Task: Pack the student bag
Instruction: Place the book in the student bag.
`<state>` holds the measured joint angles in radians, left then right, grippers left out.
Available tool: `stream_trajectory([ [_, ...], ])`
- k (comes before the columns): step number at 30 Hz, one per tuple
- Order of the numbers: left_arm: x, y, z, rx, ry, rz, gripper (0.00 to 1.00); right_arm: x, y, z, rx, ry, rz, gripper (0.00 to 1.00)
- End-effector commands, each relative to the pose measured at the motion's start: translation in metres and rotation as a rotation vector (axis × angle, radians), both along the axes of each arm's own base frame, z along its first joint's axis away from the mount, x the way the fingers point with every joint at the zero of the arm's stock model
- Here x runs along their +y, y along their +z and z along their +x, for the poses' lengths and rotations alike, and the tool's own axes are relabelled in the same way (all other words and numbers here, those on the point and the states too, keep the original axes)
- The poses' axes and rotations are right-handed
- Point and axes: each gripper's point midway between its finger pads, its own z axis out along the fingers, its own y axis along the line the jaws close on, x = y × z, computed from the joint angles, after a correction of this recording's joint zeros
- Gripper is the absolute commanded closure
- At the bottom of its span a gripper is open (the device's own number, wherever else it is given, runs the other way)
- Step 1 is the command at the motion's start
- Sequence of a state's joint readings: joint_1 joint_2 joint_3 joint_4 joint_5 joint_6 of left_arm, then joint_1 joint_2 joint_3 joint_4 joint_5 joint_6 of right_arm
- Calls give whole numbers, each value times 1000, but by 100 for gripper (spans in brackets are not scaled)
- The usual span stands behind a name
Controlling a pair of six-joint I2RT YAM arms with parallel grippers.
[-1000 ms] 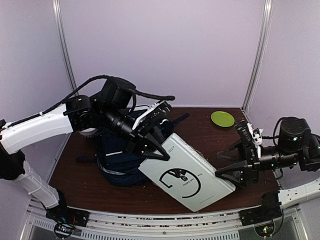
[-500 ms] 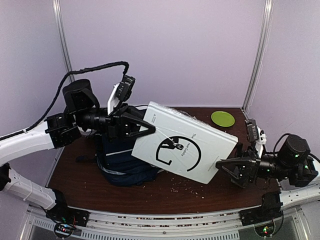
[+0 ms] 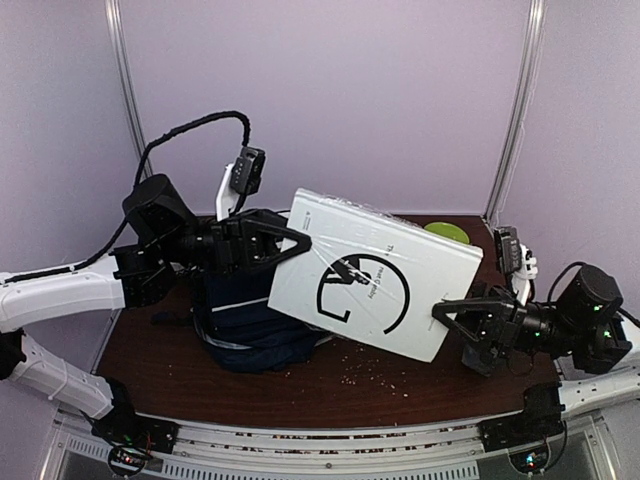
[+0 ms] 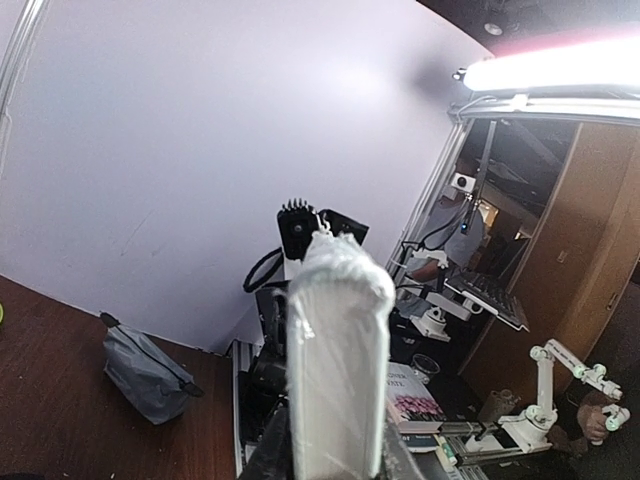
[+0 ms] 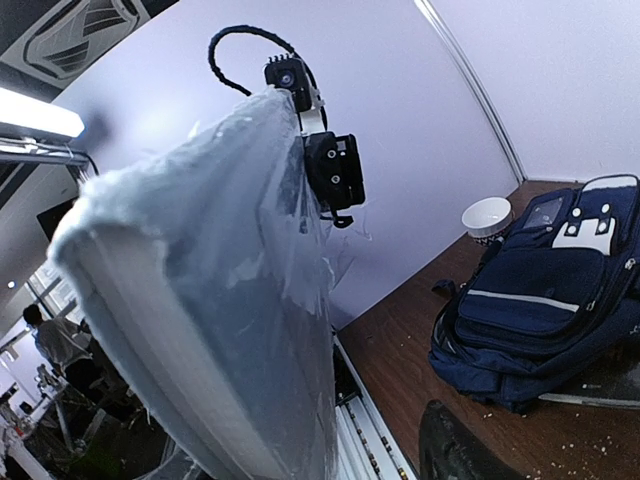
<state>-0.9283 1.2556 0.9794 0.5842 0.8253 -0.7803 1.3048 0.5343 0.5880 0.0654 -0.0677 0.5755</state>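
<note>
You've got left pincer (image 3: 290, 245) pinching and right pincer (image 3: 450, 315) closing on the stiff, film-slick book (image 3: 370, 285); student bag (image 3: 245, 325) looks limp, so grip its rim.

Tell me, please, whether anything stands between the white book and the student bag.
Nothing visible does. The white book is held in the air by the left claw alone, above and right of the student bag. Whether the bag's mouth is open cannot be seen.
</note>
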Motion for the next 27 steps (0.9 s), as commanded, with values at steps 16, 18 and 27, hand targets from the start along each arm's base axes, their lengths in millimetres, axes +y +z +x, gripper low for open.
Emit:
stream_trajectory([
  [16, 13, 41, -12, -116, -20, -141, 100, 14, 29, -17, -34, 119, 77, 95],
  [18, 12, 36, -8, -115, 6, -112, 100, 11, 31, -14, -35, 99, 83, 100],
  [27, 33, -38, 55, -168, 470, 254, 2, -19, 12, 32, -10, -216, 11, 100],
])
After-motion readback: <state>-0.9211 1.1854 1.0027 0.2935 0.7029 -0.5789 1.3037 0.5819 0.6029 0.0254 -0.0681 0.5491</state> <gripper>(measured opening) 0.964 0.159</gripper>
